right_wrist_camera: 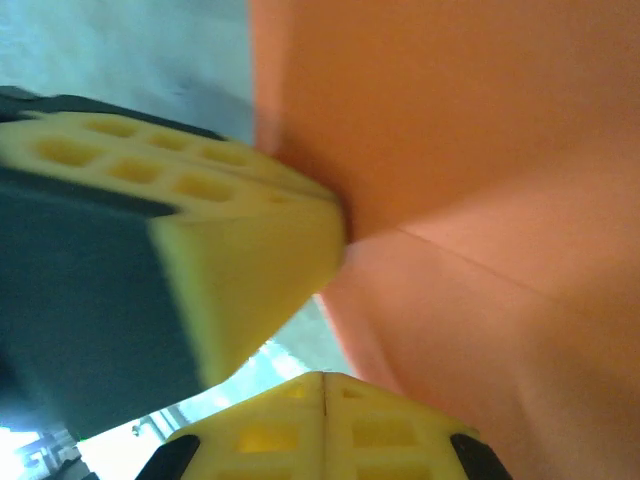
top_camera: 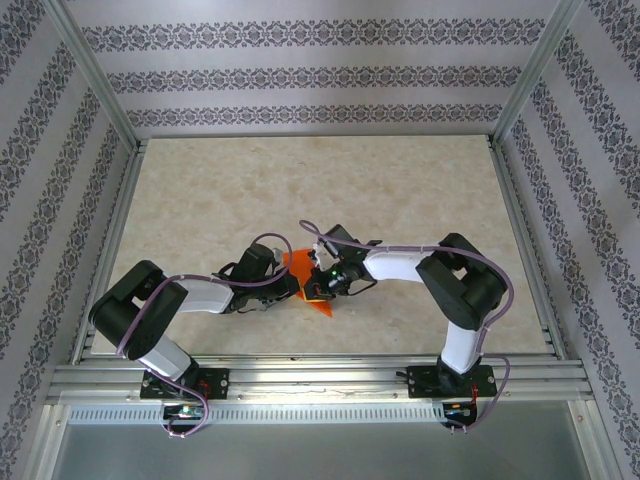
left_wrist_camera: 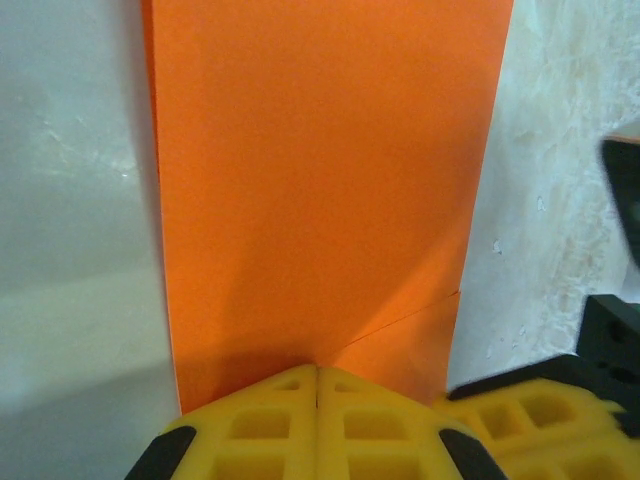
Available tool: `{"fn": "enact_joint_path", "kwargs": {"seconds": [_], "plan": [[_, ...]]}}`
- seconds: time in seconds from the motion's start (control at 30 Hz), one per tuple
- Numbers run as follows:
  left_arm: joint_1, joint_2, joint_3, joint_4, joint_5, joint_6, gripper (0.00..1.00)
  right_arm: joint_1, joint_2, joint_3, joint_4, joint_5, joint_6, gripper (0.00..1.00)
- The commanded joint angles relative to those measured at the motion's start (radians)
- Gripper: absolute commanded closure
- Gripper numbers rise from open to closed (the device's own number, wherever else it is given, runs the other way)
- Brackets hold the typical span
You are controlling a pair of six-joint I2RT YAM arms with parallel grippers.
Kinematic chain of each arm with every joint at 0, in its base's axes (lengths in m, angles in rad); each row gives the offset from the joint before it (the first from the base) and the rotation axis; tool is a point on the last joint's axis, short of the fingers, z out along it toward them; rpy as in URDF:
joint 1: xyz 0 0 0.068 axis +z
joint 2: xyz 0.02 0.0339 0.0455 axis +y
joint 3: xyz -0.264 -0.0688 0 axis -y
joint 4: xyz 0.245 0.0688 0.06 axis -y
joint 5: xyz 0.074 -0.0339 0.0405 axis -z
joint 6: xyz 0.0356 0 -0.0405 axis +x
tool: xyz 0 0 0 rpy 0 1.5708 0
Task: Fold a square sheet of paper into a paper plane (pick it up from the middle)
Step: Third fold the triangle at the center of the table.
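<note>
The square sheet of paper (top_camera: 296, 264) is bright orange and lies partly folded on the table between the two arms. In the left wrist view the paper (left_wrist_camera: 320, 180) is a tall strip with a slanted flap edge low on its right. My left gripper (left_wrist_camera: 317, 375) is shut, and its yellow tips pinch the paper's near edge. The right gripper's yellow fingers (left_wrist_camera: 530, 425) sit just to the right. My right gripper (right_wrist_camera: 322, 378) is shut too, beside the paper (right_wrist_camera: 480, 150), while the left gripper's fingers (right_wrist_camera: 250, 230) touch a fold. From above, the left gripper (top_camera: 297, 286) and right gripper (top_camera: 318, 291) nearly meet.
The pale marbled tabletop (top_camera: 400, 200) is boxed in by aluminium posts and patterned walls. A metal rail (top_camera: 320, 375) carrying both arm bases runs along the near edge. Open tabletop stretches behind and to either side of the paper.
</note>
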Motion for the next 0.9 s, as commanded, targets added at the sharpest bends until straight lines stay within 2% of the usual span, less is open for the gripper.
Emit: {"fn": "enact_joint_path", "kwargs": {"seconds": [0.0, 0.3, 0.53, 0.7, 0.87], "plan": [[-0.006, 0.005, -0.022, -0.073, -0.035, 0.000, 0.99, 0.004, 0.035, -0.012, -0.008, 0.033, 0.003, 0.96], [-0.006, 0.003, -0.042, -0.080, -0.064, -0.016, 1.00, 0.000, -0.067, -0.138, -0.011, -0.009, -0.018, 0.95], [-0.006, 0.008, -0.036, -0.067, -0.050, -0.017, 1.00, 0.007, -0.117, -0.073, 0.011, -0.025, 0.008, 0.94], [-0.006, 0.008, -0.033, -0.064, -0.047, -0.016, 1.00, 0.003, -0.053, -0.009, 0.028, -0.018, 0.017, 0.94], [-0.006, 0.007, -0.029, -0.068, -0.049, -0.018, 1.00, 0.003, 0.015, -0.033, 0.046, -0.019, 0.014, 0.94]]}}
